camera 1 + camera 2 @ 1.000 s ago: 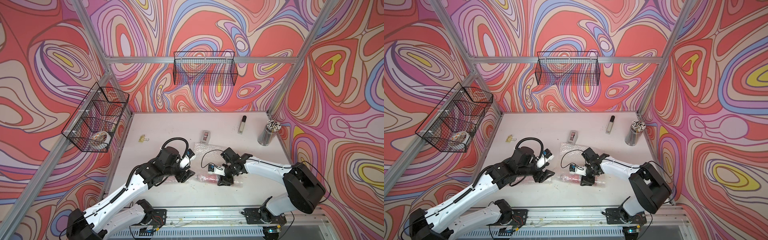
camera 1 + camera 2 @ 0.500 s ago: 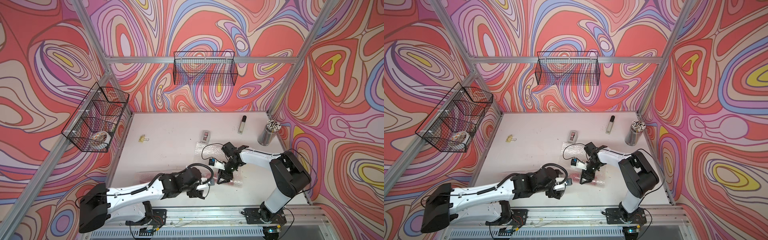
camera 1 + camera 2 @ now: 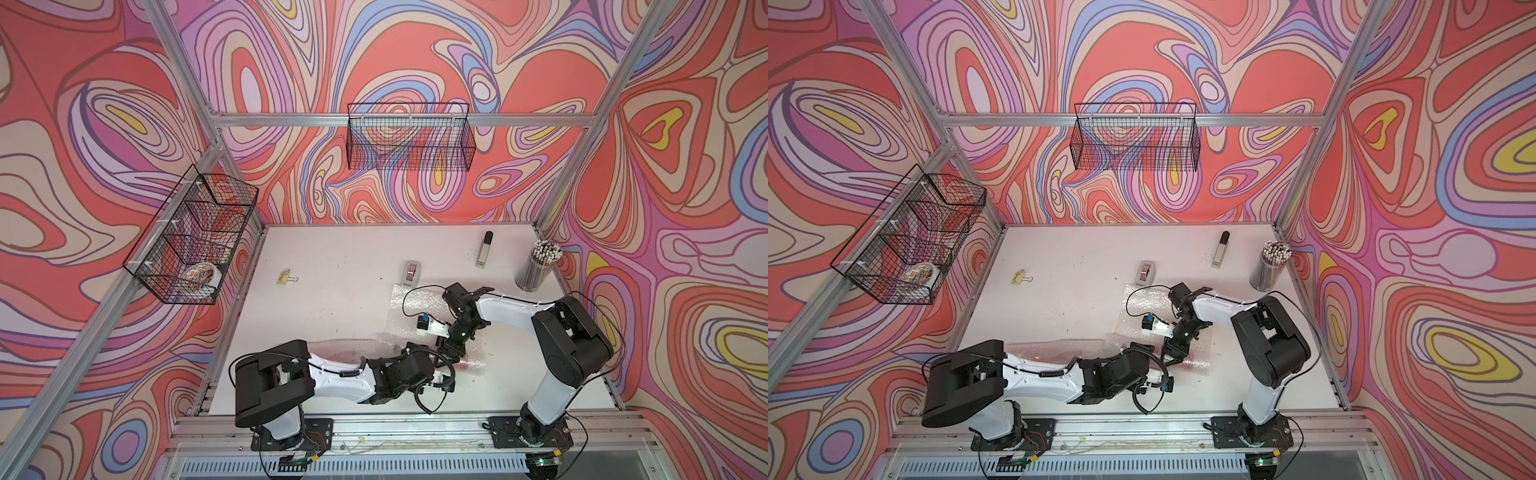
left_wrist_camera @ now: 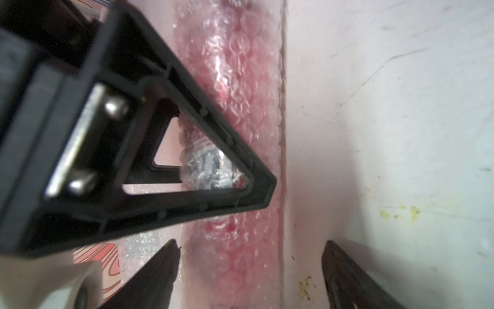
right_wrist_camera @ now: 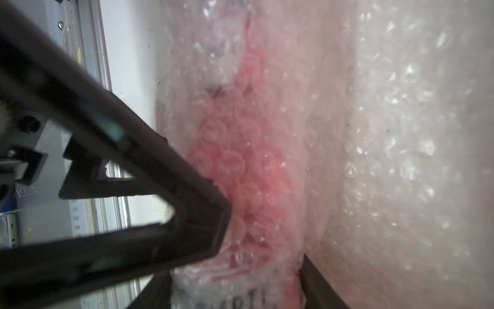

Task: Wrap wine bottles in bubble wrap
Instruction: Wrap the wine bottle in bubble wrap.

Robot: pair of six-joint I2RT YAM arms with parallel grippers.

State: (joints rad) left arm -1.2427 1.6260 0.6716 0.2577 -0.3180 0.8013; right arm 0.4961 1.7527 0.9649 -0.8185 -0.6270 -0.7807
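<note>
Right wrist view, pink bottle (image 5: 240, 166) under knobbly clear bubble wrap (image 5: 401, 149)

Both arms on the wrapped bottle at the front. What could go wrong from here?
1. Crowding: the right gripper looks clamped on the wrapped bottle, and one of its fingers sits just ahead of the left gripper, whose jaws are open. Closing the left here could strike or pinch that finger.
2. The wrap's edge lies along the table with no tape visible. If the right lets go, the roll may spring open.
</note>
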